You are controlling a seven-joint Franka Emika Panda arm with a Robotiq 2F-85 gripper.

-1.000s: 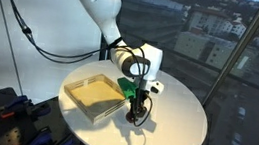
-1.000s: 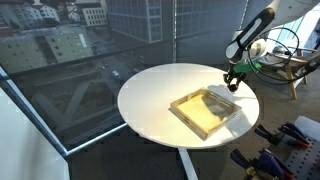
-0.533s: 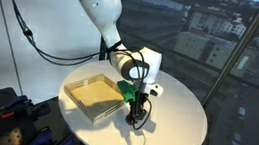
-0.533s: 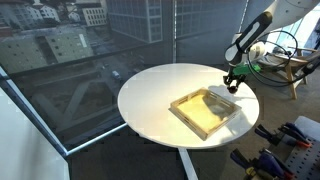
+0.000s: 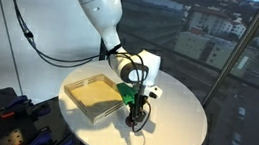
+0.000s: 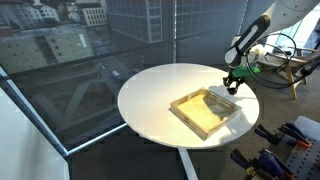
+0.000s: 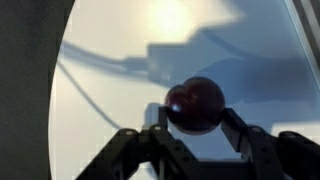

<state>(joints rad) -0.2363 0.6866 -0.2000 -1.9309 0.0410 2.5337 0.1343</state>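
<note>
My gripper (image 7: 194, 118) is shut on a dark red ball (image 7: 194, 104), with one finger on each side of it, just above the white round table (image 7: 110, 90). In both exterior views the gripper (image 5: 137, 109) (image 6: 231, 86) hangs close to the table top beside the shallow wooden tray (image 5: 93, 95) (image 6: 205, 112). The ball is a small dark blob in the exterior views.
The round white table (image 5: 178, 124) (image 6: 150, 100) stands by large windows. A green part (image 5: 127, 87) sits on the arm near the wrist. Tools and cables lie on a bench (image 6: 275, 150) beyond the table edge.
</note>
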